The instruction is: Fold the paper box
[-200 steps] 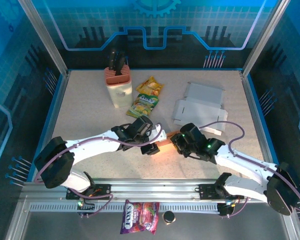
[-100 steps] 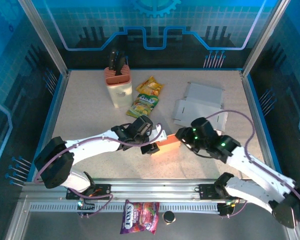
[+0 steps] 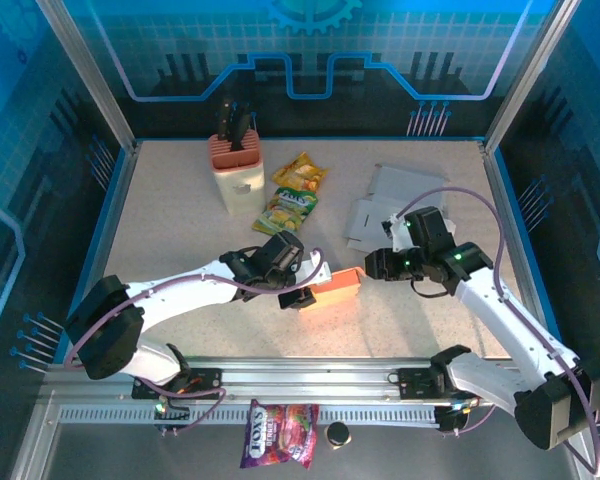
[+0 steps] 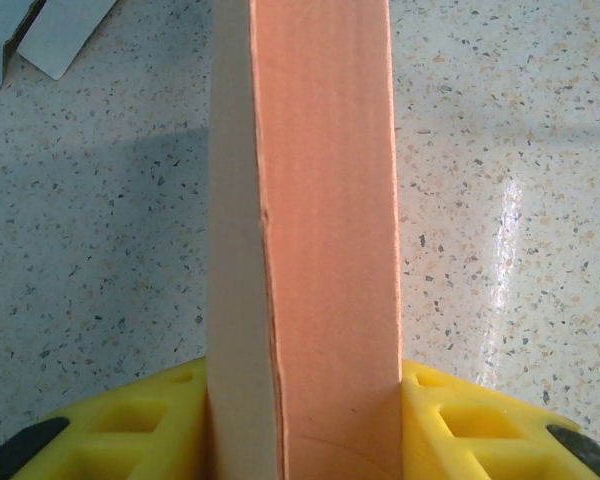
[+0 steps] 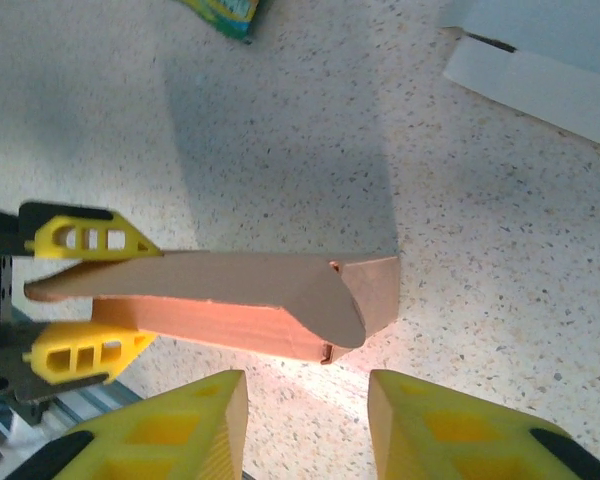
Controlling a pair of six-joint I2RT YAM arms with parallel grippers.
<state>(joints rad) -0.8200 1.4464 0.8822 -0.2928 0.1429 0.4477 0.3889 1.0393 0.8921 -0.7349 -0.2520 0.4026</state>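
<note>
Partly folded orange paper box [image 3: 338,287] is at the front centre of the speckled beige desk [image 3: 180,230], between the two arms. Can't tell if its underside rests on the desk.

Left end effector [image 3: 298,297] is clamped on the box's left end. In the left wrist view the orange panel shows its broad face between the yellow fingers [image 4: 460,420], with a grey-beige side panel against the left-hand one.

Right end effector [image 3: 372,265] is just beside the box's right end, not touching it. Its fingers are spread and hold nothing, with bare desk in the gap. In the right wrist view its yellow fingertips [image 5: 195,425] sit just short of that end. There a curved top flap bends over a small end flap.

Around it:
- Flat white cardboard blanks [image 3: 365,222] lie right-rear of the box, right behind the right end effector. They are near the box but apart from it.
- Yellow snack packet [image 3: 299,172] and green snack packet [image 3: 286,211] lie end to end behind the box, mid desk, apart from it.
- Cream knife block with a salmon top and dark handles [image 3: 239,172] stands upright at rear left, just beside the packets.
- Red candy bag [image 3: 280,435] lies off the desk on the grey front ledge, with a small dark round cap [image 3: 337,434] just beside it.

The left arm lies low across the front left of the desk. Purple cables loop over both arms.
</note>
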